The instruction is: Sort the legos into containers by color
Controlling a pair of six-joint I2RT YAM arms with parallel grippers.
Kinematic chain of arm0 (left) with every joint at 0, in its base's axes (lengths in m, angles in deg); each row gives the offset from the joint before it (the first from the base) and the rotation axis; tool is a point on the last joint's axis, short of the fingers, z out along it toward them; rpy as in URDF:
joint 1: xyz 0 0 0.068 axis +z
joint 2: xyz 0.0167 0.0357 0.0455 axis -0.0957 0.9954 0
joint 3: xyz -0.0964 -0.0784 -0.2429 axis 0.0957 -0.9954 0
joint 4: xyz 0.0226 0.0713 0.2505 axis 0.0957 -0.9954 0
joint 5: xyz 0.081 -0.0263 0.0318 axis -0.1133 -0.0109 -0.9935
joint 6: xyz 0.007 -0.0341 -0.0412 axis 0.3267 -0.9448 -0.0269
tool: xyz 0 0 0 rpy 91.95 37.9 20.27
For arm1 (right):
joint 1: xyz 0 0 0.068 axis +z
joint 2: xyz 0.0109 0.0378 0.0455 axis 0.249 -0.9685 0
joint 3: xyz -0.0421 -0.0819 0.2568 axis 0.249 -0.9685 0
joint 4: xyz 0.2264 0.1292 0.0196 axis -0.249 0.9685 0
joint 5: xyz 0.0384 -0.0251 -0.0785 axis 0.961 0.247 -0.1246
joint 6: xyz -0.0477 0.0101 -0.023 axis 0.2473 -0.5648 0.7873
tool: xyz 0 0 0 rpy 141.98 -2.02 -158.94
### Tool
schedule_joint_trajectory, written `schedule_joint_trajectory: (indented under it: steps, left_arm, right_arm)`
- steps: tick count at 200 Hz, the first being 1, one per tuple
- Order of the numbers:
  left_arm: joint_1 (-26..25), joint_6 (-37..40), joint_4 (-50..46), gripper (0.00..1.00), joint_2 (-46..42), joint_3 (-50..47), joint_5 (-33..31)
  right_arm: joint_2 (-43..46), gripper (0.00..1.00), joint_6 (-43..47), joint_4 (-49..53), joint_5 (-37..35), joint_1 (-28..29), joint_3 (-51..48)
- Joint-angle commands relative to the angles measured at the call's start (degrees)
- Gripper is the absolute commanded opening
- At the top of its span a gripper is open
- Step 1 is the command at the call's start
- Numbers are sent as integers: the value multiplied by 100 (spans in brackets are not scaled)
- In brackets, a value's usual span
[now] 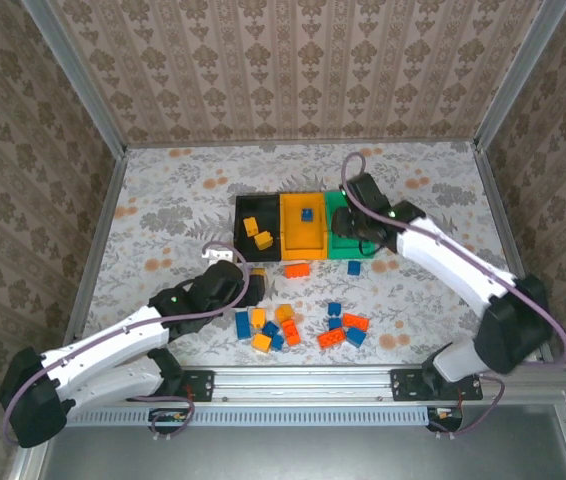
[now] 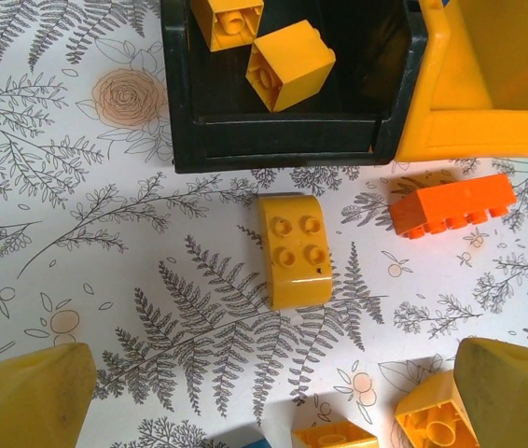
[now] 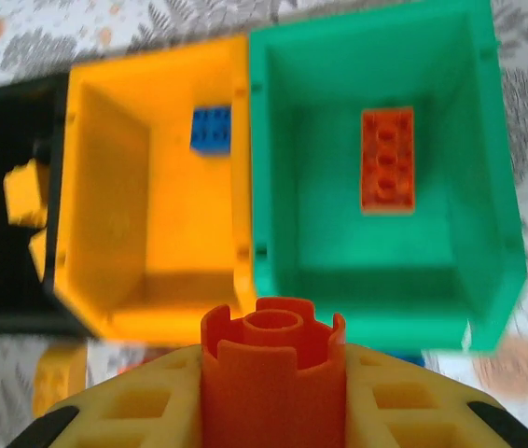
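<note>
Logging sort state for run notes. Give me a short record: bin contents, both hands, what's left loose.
black bin: two yellow bricks
yellow-orange bin: one blue brick
green bin: one red-orange brick
right hand: shut on second red-orange brick, by the green bin
left hand: open, above curved yellow brick on the table
loose bricks: mixed colors, between bins and arm bases

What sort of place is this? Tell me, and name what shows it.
Probably a robot test cell, not a home: aluminium frame posts hold wallpaper-patterned panels around the table, and both arms are bolted to a metal rail.
</note>
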Motion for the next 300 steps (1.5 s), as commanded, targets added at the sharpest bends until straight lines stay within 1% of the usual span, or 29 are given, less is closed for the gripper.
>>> schedule_joint_trajectory:
  steps: [1,19,40,47,56,69,75,96,118,145,161,181,208,223,227,254,278,300]
  left_arm:
    - [16,-181,-1,100,-250,-90,-3]
    - [18,-186,-108,100,-361,-83,15]
    - [25,-197,-208,100,-459,-83,23]
    - [26,-197,-235,100,-482,-81,32]
    - [25,-170,-253,100,-509,-67,41]
    - [27,-133,-270,100,-549,-57,41]
    - [33,-124,-275,100,-561,-49,41]
    - [31,-91,-294,100,-574,-5,71]
    - [38,-76,-324,100,-593,6,111]
    - [52,-75,-334,100,-685,-38,138]
    - [68,-83,-329,100,-747,-81,138]
    - [100,-83,-327,100,-781,-140,123]
    - [139,-121,-300,100,-791,-210,138]
    - [150,-142,-261,100,-801,-259,156]
    - [155,-152,-257,100,-800,-268,162]
    - [169,-162,-258,100,-800,-311,216]
    - [174,-189,-266,100,-809,-363,235]
    - [171,-206,-249,100,-826,-408,249]
  right_arm:
    - [-1040,30,190,337,-262,-248,627]
    - [-1661,31,146,464,-421,-419,1062]
    - [-2017,34,132,558,-581,-457,1304]
    - [-2068,38,120,585,-573,-466,1347]
    - [-2054,47,103,595,-542,-461,1376]
    - [-1922,60,75,564,-477,-452,1309]
    - [-1823,64,61,572,-467,-443,1263]
    - [-1253,71,-7,630,-455,-328,862]
    - [-375,74,-107,576,-370,24,-12]
    - [511,75,-395,771,-175,628,-1053]
    - [895,76,-654,875,-82,987,-1588]
    - [1076,77,-1002,791,175,1385,-2073]
    - [927,76,-1434,381,397,1763,-2493]
    - [772,75,-1554,126,438,1867,-2578]
    - [593,74,-1574,44,458,1894,-2590]
    - [170,70,-1645,-311,426,1989,-2600]
    - [-59,64,-1689,-596,354,1988,-2593]
    - [-186,55,-1682,-632,278,1990,-2556]
